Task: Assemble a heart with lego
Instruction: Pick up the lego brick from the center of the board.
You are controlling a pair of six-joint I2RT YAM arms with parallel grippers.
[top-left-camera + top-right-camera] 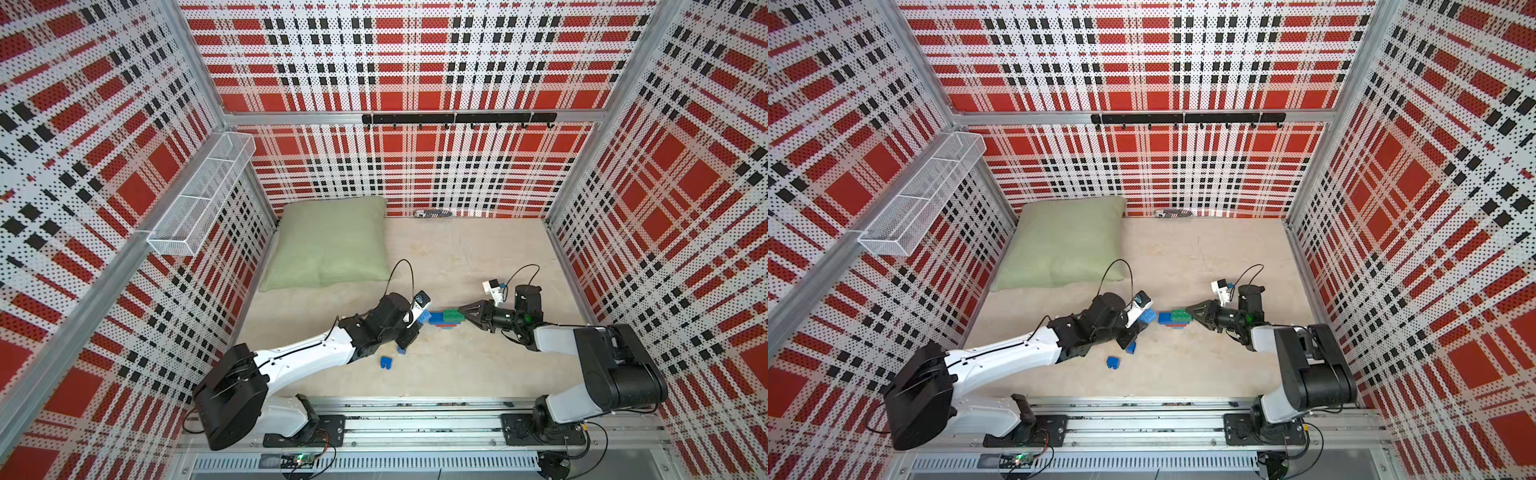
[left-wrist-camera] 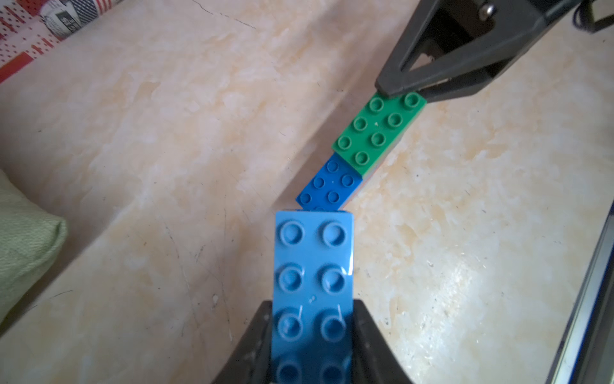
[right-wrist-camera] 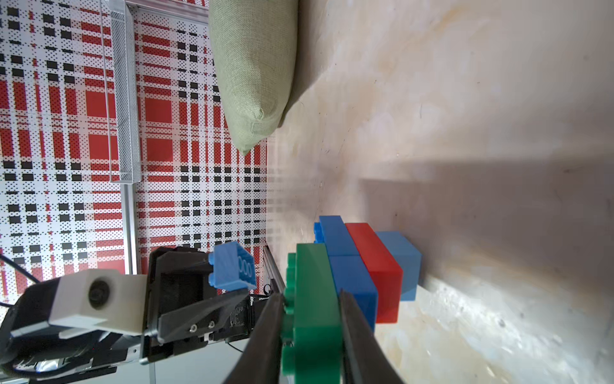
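Observation:
The heart (image 1: 445, 320) is a small stack of lego in mid-table: a green brick (image 3: 315, 299) on top, dark blue bricks (image 3: 342, 246), a red brick (image 3: 375, 266) and a light blue one (image 3: 402, 262) below. My right gripper (image 3: 310, 294) is shut on the green brick from the right side (image 1: 462, 312). My left gripper (image 2: 312, 332) is shut on a light blue eight-stud brick (image 2: 312, 266), held studs up just left of the stack (image 1: 424, 316). Its far end nearly touches the stack's dark blue brick (image 2: 330, 186).
Two loose dark blue bricks lie near the left arm, one in the open (image 1: 386, 362) and one by the wrist (image 1: 401, 350). A green pillow (image 1: 332, 241) fills the back left. A striped patch shows low on the back wall. A wire basket (image 1: 203, 195) hangs on the left wall.

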